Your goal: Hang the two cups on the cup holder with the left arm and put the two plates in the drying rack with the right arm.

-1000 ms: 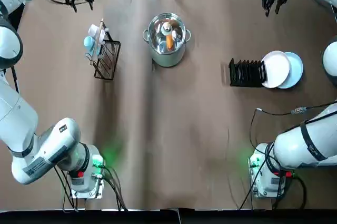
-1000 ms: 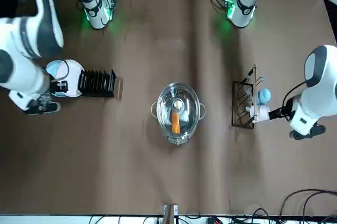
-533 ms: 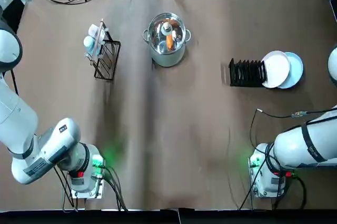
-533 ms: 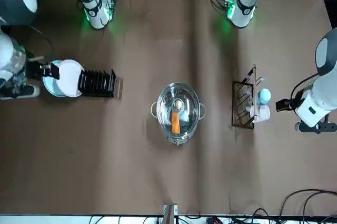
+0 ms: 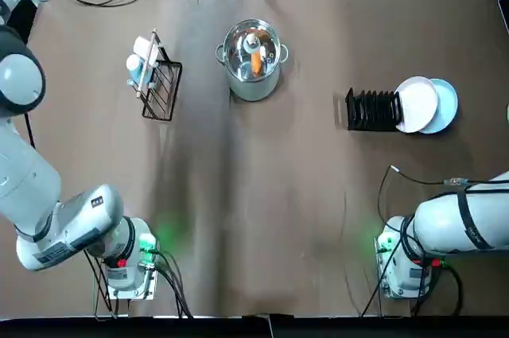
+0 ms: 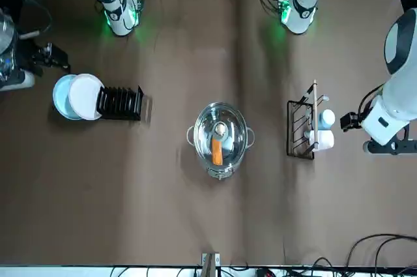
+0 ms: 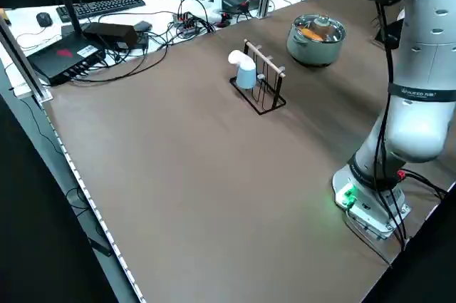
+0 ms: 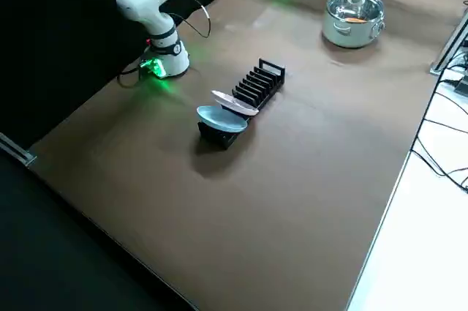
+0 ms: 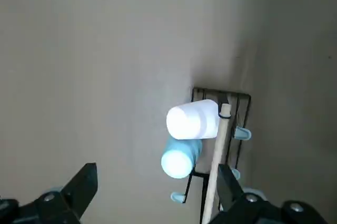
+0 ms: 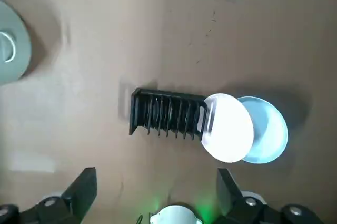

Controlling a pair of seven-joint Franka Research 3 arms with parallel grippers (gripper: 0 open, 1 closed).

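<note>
While both sets of jaws stand spread and hold nothing, I see the left gripper [image 9: 152, 203] high above the cup holder [image 9: 218, 145] and the right gripper [image 10: 155, 203] high above the drying rack [image 10: 166, 113]. On my left wrist view the white cup [image 9: 192, 119] and the light blue cup [image 9: 180, 158] hang side by side on the holder's wooden bar. On my right wrist view the white plate [image 10: 227, 127] leans at the rack's end, overlapping the light blue plate [image 10: 268, 137] behind it. From the top view a steel pot [image 5: 252, 58] sits on the tabletop [image 5: 262, 219] between holder and rack, well apart from both.
</note>
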